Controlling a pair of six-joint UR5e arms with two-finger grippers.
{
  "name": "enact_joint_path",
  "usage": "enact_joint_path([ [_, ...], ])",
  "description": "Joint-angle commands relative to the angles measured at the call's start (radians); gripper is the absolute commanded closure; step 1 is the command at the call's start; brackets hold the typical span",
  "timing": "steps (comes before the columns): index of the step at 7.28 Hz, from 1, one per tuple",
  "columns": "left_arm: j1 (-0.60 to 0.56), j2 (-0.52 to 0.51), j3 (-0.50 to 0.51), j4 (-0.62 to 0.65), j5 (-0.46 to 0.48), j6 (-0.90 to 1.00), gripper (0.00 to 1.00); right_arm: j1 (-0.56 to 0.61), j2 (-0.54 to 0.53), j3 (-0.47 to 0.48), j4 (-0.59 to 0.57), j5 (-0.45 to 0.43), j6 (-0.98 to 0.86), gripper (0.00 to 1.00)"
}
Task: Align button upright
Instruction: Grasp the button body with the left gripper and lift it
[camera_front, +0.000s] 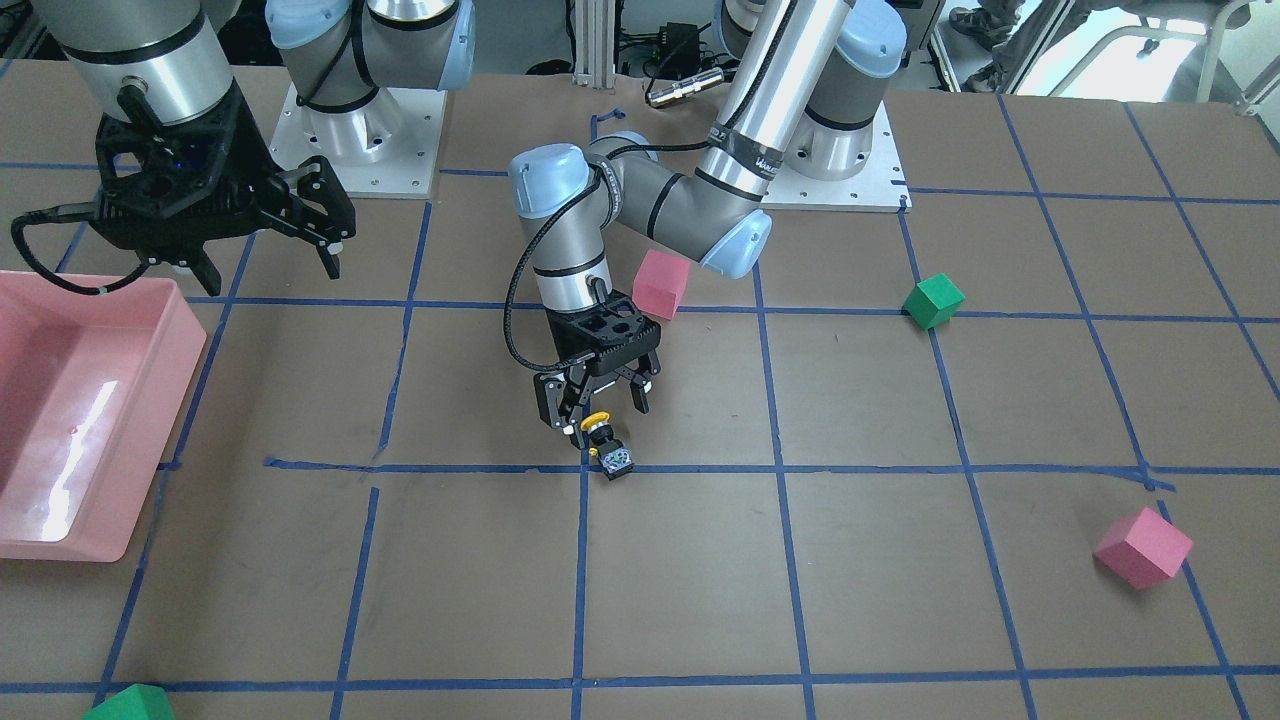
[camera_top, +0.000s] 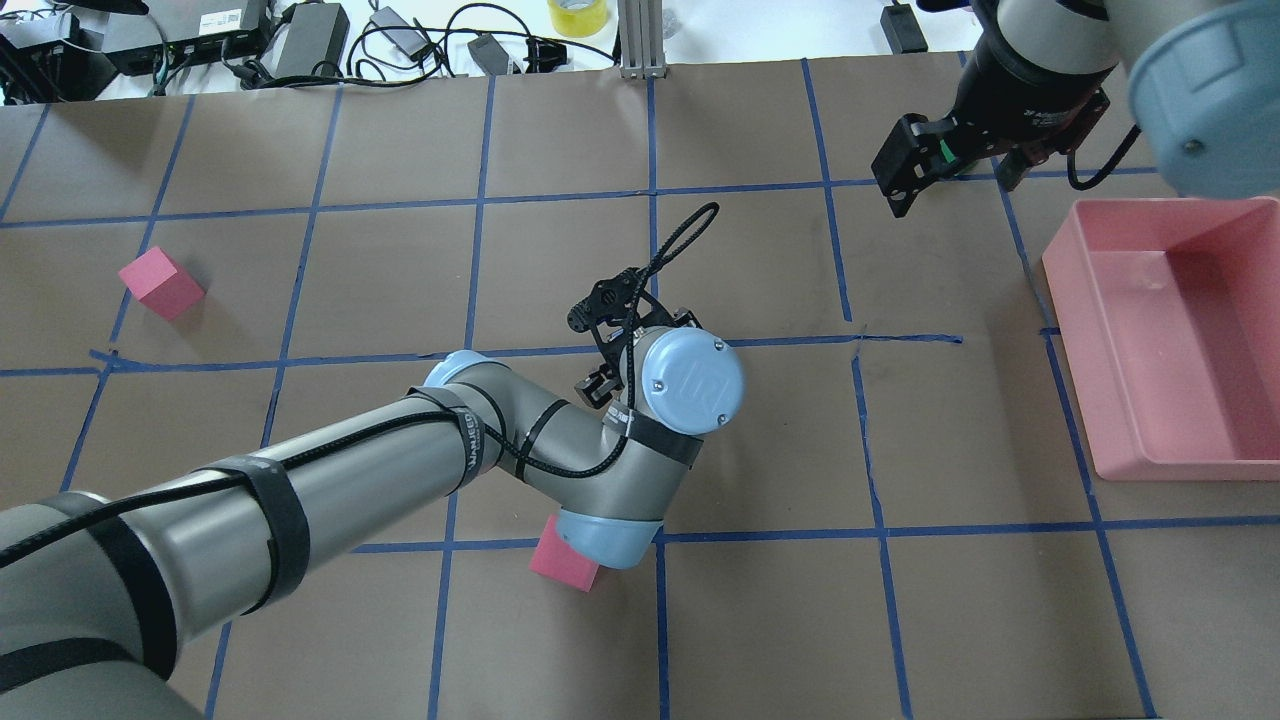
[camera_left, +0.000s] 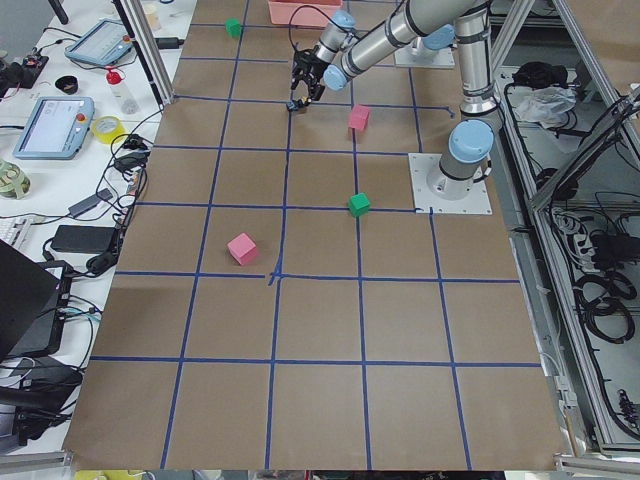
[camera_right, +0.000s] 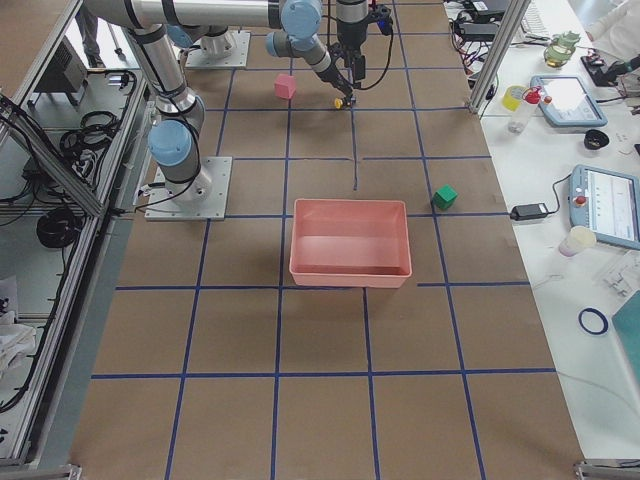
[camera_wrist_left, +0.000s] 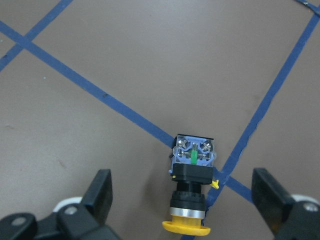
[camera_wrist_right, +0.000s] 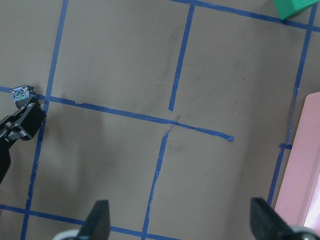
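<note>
The button (camera_front: 606, 446) lies on its side on the brown table, at a crossing of blue tape lines. In the left wrist view the button (camera_wrist_left: 193, 175) has its yellow cap toward the camera and its silvery terminal end pointing away. My left gripper (camera_front: 600, 408) is low over it and open. Its fingers (camera_wrist_left: 101, 190) stand wide on either side of the button without touching it. My right gripper (camera_front: 325, 235) hangs open and empty above the table near the pink tray; the right wrist view shows the button (camera_wrist_right: 20, 93) far off at its left edge.
A pink tray (camera_front: 150, 330) sits on the table on my right side. A pink cube (camera_front: 660, 283) lies just behind my left wrist, another pink cube (camera_front: 1143, 546) and a green cube (camera_front: 933, 300) further to my left, and a green cube (camera_front: 130, 703) near the tray.
</note>
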Motion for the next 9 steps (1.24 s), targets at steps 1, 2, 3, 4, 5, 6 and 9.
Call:
enact_joint_path([
  [1, -0.020, -0.061, 0.001, 0.072, 0.026, 0.001, 0.05, -0.042, 0.001, 0.001, 0.000, 0.007, -0.037, 0.00],
  [2, -0.032, -0.077, 0.001, 0.072, 0.059, 0.008, 0.18, -0.053, 0.001, 0.001, 0.002, 0.011, -0.035, 0.00],
  [3, -0.034, -0.084, 0.001, 0.072, 0.062, 0.010, 0.25, -0.053, 0.002, 0.001, 0.002, 0.009, -0.035, 0.00],
  [4, -0.036, -0.088, 0.001, 0.072, 0.062, 0.019, 0.39, -0.053, 0.002, 0.001, 0.002, 0.009, -0.035, 0.00],
  [5, -0.036, -0.085, -0.001, 0.072, 0.064, 0.065, 0.52, -0.053, 0.002, 0.002, 0.002, 0.011, -0.035, 0.00],
  [6, -0.036, -0.078, -0.001, 0.072, 0.062, 0.070, 0.60, -0.052, 0.004, 0.002, 0.000, 0.014, -0.035, 0.00],
  [9, -0.036, -0.052, 0.002, 0.073, 0.046, 0.109, 0.69, -0.052, 0.004, 0.002, 0.000, 0.012, -0.034, 0.00],
])
